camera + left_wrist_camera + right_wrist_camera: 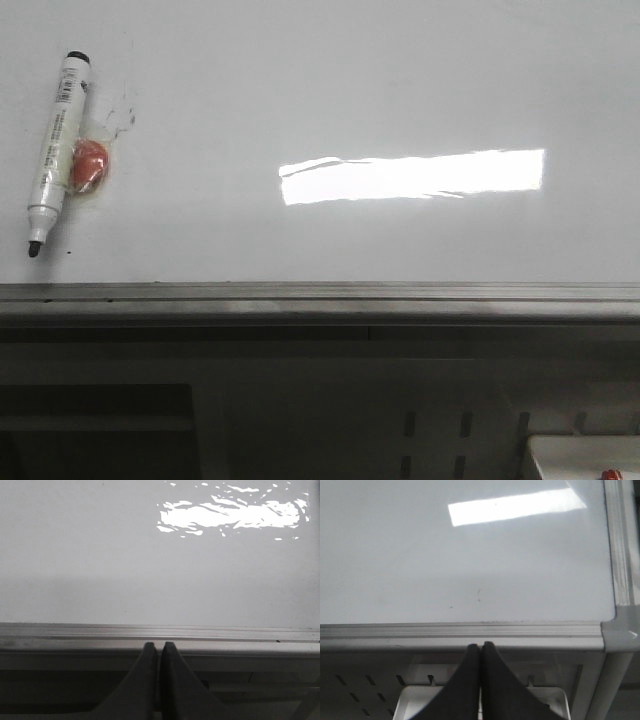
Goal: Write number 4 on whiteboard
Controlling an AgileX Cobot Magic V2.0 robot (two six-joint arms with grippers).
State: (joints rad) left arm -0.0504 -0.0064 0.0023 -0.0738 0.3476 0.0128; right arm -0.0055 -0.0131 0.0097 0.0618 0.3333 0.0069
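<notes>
Left wrist view: left gripper [160,647] closed, fingers [145,680] pressed together with nothing between them, poised over the grey edge rail [150,632] of the whiteboard [100,570]. Right wrist view: right gripper [480,647] likewise closed and empty, hanging just outside the rail near the board's rounded corner [615,632], above a white tray [420,700]. Further out, in the front view: glossy board surface bare of any number 4, only faint grey smudges [122,108] at far left. Beside them a white marker [56,150] lying slanted, black tip uncapped and toward the rail, touching a small orange-red object [89,164]. Bright rectangular reflection [412,176] across mid-board.
</notes>
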